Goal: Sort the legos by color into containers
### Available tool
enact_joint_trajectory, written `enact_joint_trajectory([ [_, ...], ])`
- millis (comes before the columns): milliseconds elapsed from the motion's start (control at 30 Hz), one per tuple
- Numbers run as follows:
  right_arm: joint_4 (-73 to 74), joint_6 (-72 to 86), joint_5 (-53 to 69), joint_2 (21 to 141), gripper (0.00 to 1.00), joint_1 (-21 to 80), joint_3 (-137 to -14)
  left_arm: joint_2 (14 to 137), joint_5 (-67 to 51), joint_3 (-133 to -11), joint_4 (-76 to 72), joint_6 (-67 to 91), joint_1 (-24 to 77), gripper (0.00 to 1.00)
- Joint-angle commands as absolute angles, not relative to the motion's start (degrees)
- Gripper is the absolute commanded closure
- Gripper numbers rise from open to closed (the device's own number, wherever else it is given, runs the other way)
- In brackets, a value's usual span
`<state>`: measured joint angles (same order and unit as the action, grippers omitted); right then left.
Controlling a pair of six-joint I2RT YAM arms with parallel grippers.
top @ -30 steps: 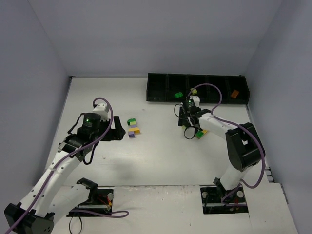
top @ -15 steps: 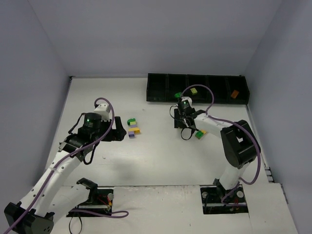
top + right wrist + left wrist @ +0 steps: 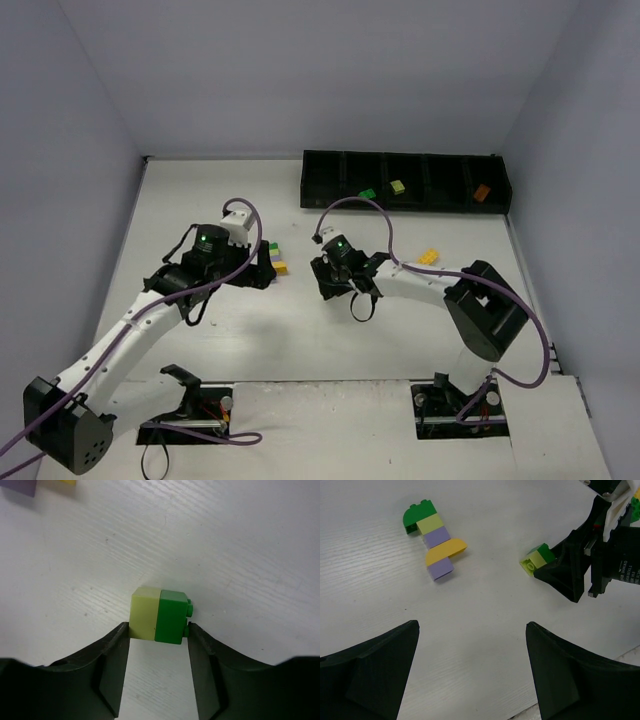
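Observation:
A stack of dark green, lime, lavender and yellow legos (image 3: 435, 540) lies on the table; it also shows in the top view (image 3: 276, 264). My left gripper (image 3: 472, 630) is open and empty, just short of that stack; in the top view it is at mid-table (image 3: 254, 277). My right gripper (image 3: 157, 627) is shut on a lime and green brick pair (image 3: 161, 615), low over the table. The left wrist view shows that pair (image 3: 538, 560) in the right fingers (image 3: 570, 575). The black tray of containers (image 3: 325, 183) stands at the back.
A yellow brick (image 3: 428, 257) lies alone behind the right arm. In the tray sit a green brick (image 3: 367, 193), a yellow-green brick (image 3: 397, 186) and an orange brick (image 3: 481, 191). Lavender and yellow bricks (image 3: 22, 485) edge the right wrist view's top left.
My right gripper has swung left and nearer, from beside the tray to mid-table, carrying the lime and green pair. My left gripper has moved right toward the stack.

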<state>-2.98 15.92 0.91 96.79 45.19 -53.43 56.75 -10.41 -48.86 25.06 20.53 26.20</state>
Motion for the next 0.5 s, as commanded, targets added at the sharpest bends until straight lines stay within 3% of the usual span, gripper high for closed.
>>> enact_joint_trajectory([
  [0, -2.8, 15.7, 2.8, 92.7, 0.47, 45.4, -53.4, 58.8, -11.3, -51.1, 19.2, 17.8, 27.9, 0.19],
  [100, -1.1, 14.6, 3.0, 90.5, 0.34, 45.4, -55.5, 60.7, -11.2, -51.3, 17.9, 16.3, 29.1, 0.19],
  [233, 1.8, 12.7, 3.1, 87.9, 0.25, 45.4, -58.5, 63.2, -11.9, -52.2, 16.4, 14.6, 29.4, 0.19],
  [467, 5.1, 14.4, 2.6, 84.7, 0.27, 38.0, -59.2, 67.5, -13.6, -51.5, 10.9, 12.1, 31.7, 0.21],
])
